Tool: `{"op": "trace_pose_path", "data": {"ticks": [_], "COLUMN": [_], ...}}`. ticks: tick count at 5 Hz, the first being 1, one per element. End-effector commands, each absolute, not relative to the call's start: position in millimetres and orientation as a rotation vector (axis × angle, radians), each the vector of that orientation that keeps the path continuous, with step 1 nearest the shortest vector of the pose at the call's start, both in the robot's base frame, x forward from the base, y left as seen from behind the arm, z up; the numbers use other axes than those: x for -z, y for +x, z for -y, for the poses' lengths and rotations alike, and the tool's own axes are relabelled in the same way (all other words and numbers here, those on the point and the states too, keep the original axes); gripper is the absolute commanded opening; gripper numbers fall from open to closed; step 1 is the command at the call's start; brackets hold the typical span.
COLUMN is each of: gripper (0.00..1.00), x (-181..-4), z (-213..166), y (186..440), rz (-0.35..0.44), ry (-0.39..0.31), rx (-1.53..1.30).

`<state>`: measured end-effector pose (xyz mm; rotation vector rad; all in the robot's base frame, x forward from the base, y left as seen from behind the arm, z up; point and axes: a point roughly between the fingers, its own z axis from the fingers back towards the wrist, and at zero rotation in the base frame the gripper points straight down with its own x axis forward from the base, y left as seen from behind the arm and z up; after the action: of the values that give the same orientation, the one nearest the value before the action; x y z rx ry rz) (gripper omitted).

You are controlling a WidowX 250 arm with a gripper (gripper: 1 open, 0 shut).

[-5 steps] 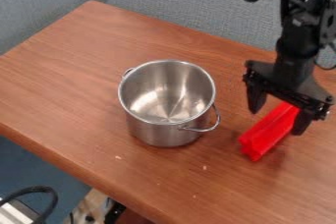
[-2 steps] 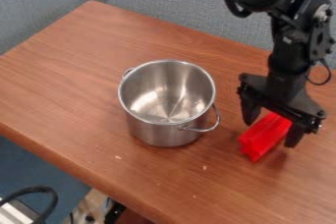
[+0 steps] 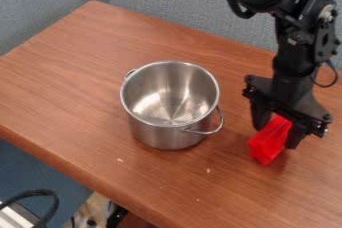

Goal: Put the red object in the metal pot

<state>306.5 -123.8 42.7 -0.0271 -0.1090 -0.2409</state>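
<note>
The red object (image 3: 270, 144) lies on the wooden table to the right of the metal pot (image 3: 135, 117), its upper end between my fingers. My gripper (image 3: 283, 124) points straight down over that end, and its black fingers (image 3: 259, 114) press against the block's sides, so it is shut on the block. The lower end of the block sticks out toward the table's front edge. The shiny pot stands upright and empty, with its thin wire handle (image 3: 209, 127) hanging on the side that faces the block. A short gap separates pot and gripper.
The brown table (image 3: 80, 62) runs diagonally, with its front edge dropping off at the lower left. A blue-grey wall stands behind it. Cables lie on the floor at the bottom left corner. The black arm (image 3: 297, 32) rises toward the top right.
The gripper came down over the red block's upper end, then its fingers drew in against the block's sides. The block now sits a little more in line with the fingers.
</note>
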Motion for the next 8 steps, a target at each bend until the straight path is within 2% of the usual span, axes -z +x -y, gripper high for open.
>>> {"op": "trace_pose_path", "data": {"ticks": [1, 2, 5, 7, 8], "gripper": [1.0, 0.0, 0.0, 0.0, 0.0], "x": [-48.8, -41.2, -69.1, -120.9, -146.3], "z": [133, 138, 109, 55, 30], "y": [323, 331, 335, 343, 340], "rz": [0.151, 0.146, 0.122, 0.126, 0.117], "ry": [-0.042, -0.049, -0.049, -0.143, -0.146], "rx": [0.3, 0.352, 0.37, 0.328, 0.339]}}
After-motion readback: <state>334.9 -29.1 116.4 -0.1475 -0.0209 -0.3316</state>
